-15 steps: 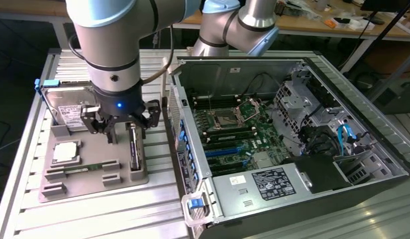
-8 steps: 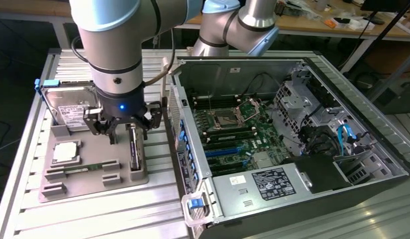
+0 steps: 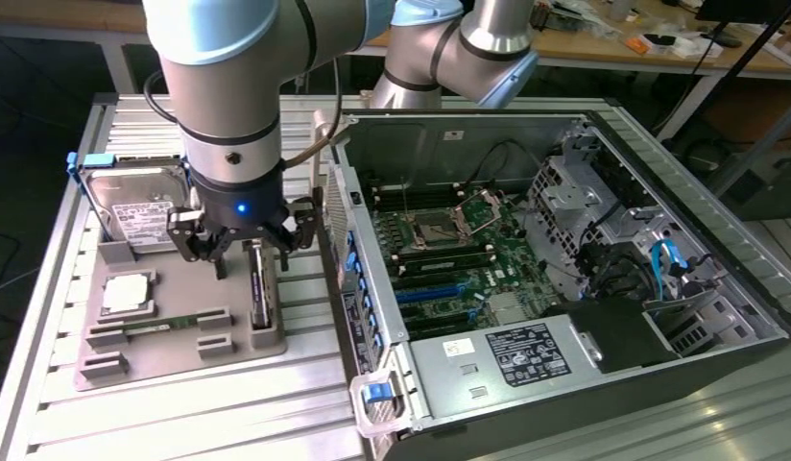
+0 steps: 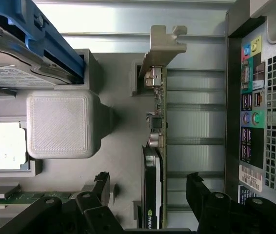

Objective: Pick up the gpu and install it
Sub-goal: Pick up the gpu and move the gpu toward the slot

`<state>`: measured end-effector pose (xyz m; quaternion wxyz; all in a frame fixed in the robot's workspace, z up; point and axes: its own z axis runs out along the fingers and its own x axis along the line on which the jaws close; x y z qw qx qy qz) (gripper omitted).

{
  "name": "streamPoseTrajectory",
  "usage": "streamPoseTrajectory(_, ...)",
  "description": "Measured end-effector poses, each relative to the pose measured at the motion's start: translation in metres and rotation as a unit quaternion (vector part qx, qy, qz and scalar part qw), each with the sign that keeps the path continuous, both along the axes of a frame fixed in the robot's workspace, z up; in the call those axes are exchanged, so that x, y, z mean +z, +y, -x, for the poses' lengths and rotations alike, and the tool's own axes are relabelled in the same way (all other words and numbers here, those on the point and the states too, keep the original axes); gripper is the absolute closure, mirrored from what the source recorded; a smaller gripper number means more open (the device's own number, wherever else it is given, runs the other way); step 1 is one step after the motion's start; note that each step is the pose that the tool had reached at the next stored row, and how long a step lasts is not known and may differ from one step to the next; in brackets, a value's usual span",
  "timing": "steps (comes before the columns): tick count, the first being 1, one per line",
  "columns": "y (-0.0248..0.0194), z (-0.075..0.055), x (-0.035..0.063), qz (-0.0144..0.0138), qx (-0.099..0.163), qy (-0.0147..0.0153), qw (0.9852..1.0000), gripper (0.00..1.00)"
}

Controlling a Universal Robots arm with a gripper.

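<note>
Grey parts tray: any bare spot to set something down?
Bare: the grey tray floor between the square silver processor and the black edge-on gpu, and the slatted aluminium table on the tray's near side in the exterior view. Crowded: the open hand straddles the gpu, with only a narrow strip to the dark computer case.

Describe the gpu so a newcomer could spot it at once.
Find the grey tray beside the open computer case. On its side nearest the case, under the gripper, the gpu stands edge-on: a thin dark strip, unlike the flat silver hard drive.
</note>
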<state>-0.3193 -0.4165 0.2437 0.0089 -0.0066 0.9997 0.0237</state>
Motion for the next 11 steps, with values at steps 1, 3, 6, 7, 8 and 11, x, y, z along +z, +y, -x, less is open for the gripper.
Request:
streamPoseTrajectory(1,0.0000,0.0000,0.0000,0.0000,0.000,0.0000,1.0000,0.26)
streamPoseTrajectory(3,0.0001,0.0000,-0.0001,0.0000,0.000,-0.0001,1.0000,0.26)
streamPoseTrajectory(6,0.0000,0.0000,-0.0001,0.0000,0.000,0.0000,1.0000,0.26)
streamPoseTrajectory(7,0.0000,0.0000,-0.0001,0.0000,0.000,-0.0001,1.0000,0.28)
streamPoseTrajectory(8,0.0000,0.0000,-0.0001,0.0000,0.000,-0.0001,1.0000,0.28)
streamPoseTrajectory(11,0.0000,0.0000,-0.0001,0.0000,0.000,-0.0001,1.0000,0.41)
